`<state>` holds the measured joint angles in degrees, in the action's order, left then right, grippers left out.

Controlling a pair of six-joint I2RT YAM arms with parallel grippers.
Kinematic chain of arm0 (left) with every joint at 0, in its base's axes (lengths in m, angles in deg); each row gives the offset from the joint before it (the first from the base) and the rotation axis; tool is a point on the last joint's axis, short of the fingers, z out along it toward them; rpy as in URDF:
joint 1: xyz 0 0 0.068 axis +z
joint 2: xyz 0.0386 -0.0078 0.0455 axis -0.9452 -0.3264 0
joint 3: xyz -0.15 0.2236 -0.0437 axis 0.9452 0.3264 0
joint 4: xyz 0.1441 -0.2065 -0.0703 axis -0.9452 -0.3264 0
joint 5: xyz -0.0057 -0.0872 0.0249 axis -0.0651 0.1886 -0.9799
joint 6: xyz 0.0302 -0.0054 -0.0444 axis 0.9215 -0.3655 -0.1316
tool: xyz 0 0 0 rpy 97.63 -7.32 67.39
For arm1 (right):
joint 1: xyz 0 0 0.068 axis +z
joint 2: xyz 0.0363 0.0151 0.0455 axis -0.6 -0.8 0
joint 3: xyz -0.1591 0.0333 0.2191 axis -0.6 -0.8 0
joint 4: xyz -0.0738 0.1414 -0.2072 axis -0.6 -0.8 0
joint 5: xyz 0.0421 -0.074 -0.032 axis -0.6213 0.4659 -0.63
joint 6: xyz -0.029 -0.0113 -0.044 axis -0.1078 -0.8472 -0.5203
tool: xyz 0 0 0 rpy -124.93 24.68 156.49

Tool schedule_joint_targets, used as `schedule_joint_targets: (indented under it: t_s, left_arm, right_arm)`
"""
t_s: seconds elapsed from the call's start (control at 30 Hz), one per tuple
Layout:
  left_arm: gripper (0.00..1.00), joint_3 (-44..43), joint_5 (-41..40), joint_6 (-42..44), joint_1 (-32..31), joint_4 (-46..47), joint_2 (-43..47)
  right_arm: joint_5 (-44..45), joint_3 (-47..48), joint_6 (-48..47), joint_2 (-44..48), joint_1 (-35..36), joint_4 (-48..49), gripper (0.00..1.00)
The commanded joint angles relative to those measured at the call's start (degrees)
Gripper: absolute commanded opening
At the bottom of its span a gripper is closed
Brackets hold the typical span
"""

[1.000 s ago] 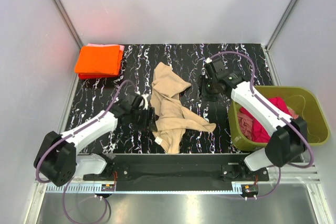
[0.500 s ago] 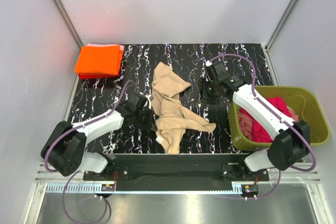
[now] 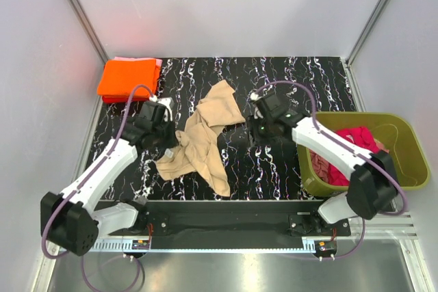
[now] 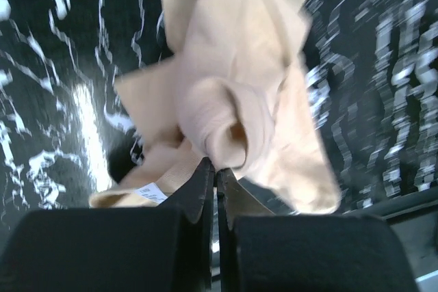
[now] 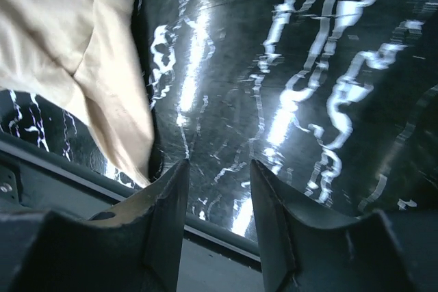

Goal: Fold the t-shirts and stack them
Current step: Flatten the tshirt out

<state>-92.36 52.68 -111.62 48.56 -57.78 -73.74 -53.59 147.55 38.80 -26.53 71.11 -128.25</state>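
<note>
Since the earlier views the left gripper (image 3: 166,146) has closed and swung away from the near edge toward the far left. It has dragged the tan t-shirt (image 3: 202,138) with it, so the cloth now lies farther left in a tighter, diagonal heap. The right gripper (image 3: 256,133) has shifted left toward the shirt's right side. Nearest the arm bases, the lower tail of the tan shirt points toward the near edge of the black, white-veined table (image 3: 287,169). In the left wrist view the fingers (image 4: 195,196) are pressed together on a fold of this shirt, with a white label (image 4: 146,193) just beside the tips and the rest of the cloth bunched beyond them. In the right wrist view the fingers (image 5: 164,196) stand apart over bare table and hold nothing; the shirt's edge lies to one side of them, near but not touching. At the right edge of the table stands an olive-green tub (image 3: 408,143), which holds a crumpled red t-shirt (image 3: 348,154). At the far left corner, well apart from the tan shirt, a folded orange t-shirt (image 3: 128,78) lies flat. It rests on a pink t-shirt (image 3: 158,63), of which only a thin border shows along the far and right sides.
</note>
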Motion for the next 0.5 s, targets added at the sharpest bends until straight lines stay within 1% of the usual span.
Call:
schedule_joint_targets:
  t_s: [0.0,0.13,0.2,0.27,0.33,0.47]
  left_arm:
    - [0.0,2.69,1.33,1.85,0.94,-2.4,-1.63]
    - [0.0,3.84,1.42,1.93,2.44,-0.99,-0.84]
    - [0.0,3.49,1.59,2.2,3.41,-0.64,-0.83]
    - [0.0,3.31,2.12,2.46,4.46,-0.2,-1.27]
    - [0.0,2.96,2.73,2.55,5.25,0.07,-1.71]
    - [0.0,2.43,5.19,2.64,7.01,0.5,-1.89]
  right_arm:
    - [0.9,-0.5,1.07,-3.43,4.25,6.64,0.47]
    - [0.47,-0.15,3.28,-6.6,7.85,9.46,0.46]
    - [-0.33,-0.85,3.02,-7.13,11.28,12.0,0.46]
    - [0.81,-2.43,3.2,-6.6,13.48,13.67,0.49]
    - [1.16,-4.45,3.2,-5.99,16.82,17.36,0.54]
    - [3.1,-9.81,4.25,-5.81,19.55,22.46,0.55]
